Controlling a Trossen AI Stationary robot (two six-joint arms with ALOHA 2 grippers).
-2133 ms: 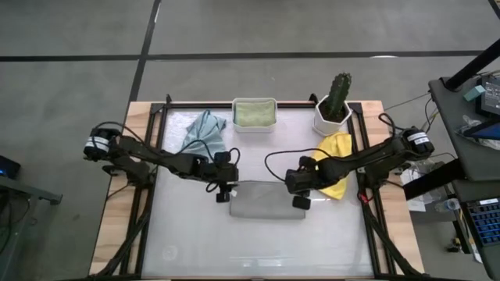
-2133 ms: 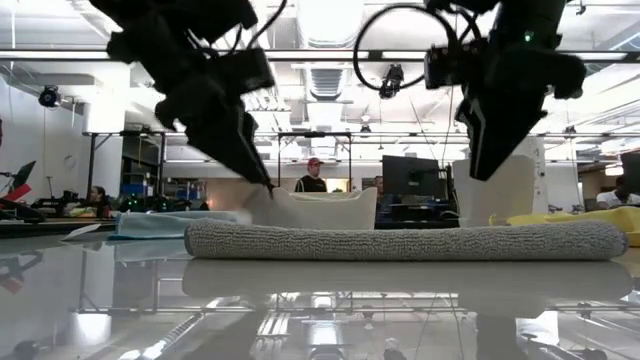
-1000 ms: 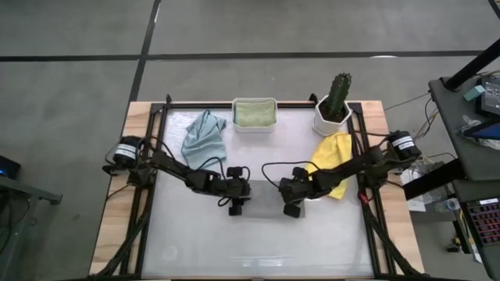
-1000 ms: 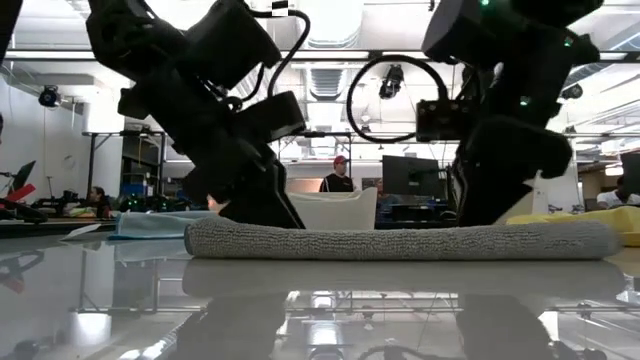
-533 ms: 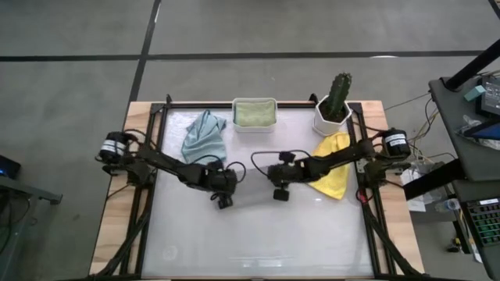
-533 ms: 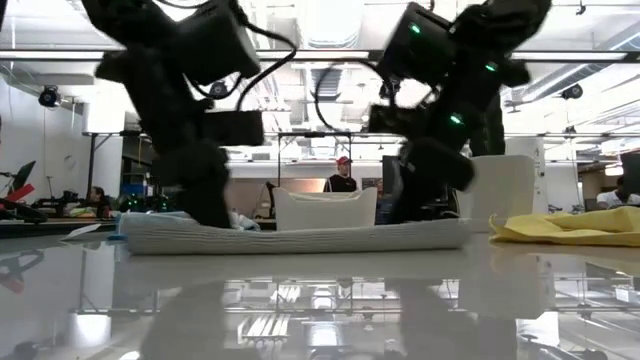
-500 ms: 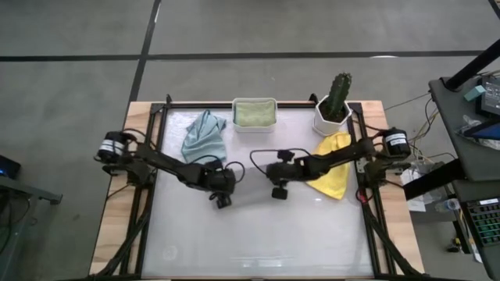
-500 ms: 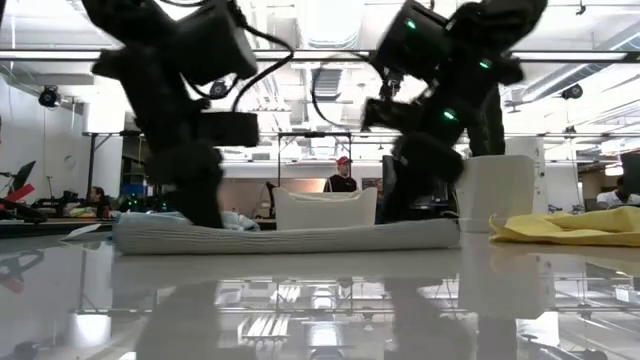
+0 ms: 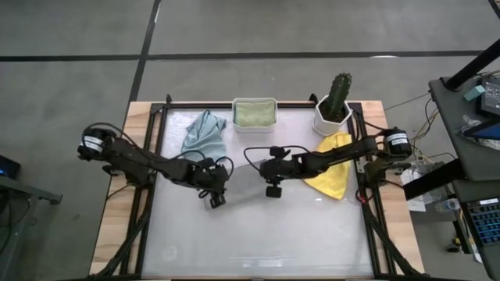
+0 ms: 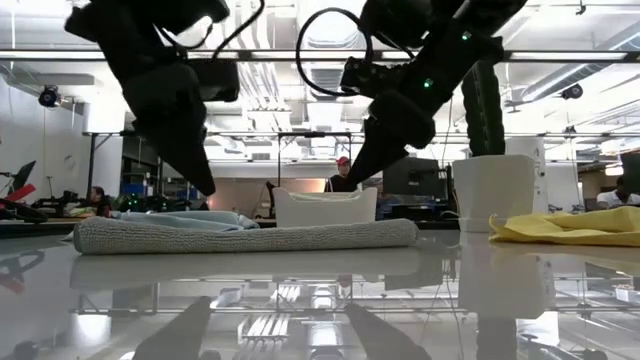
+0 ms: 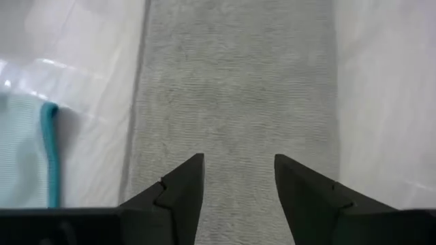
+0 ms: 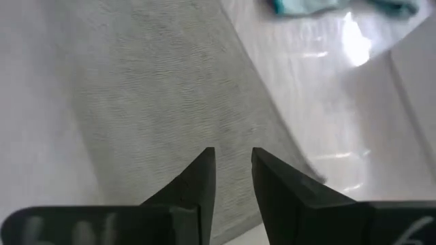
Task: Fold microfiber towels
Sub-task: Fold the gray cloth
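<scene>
Grey towel (image 9: pixel 241 181): lies folded as a flat strip at the centre of the high view, between the two grippers, likely parked there for another fold.
Left gripper (image 9: pixel 214 198): over the strip's left end, jaws spread, holding nothing.
Right gripper (image 9: pixel 273 190): over the right end, jaws slightly parted, empty.
Other towels: pale blue-grey towel (image 9: pixel 204 135) upper left, yellow towel (image 9: pixel 331 163) right, sage green towel (image 9: pixel 254 113) in the white tub (image 9: pixel 255 126) at top centre.

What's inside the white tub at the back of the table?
A sage green towel fills the tub. Whatever lies under it, and the tub's floor, is covered.
</scene>
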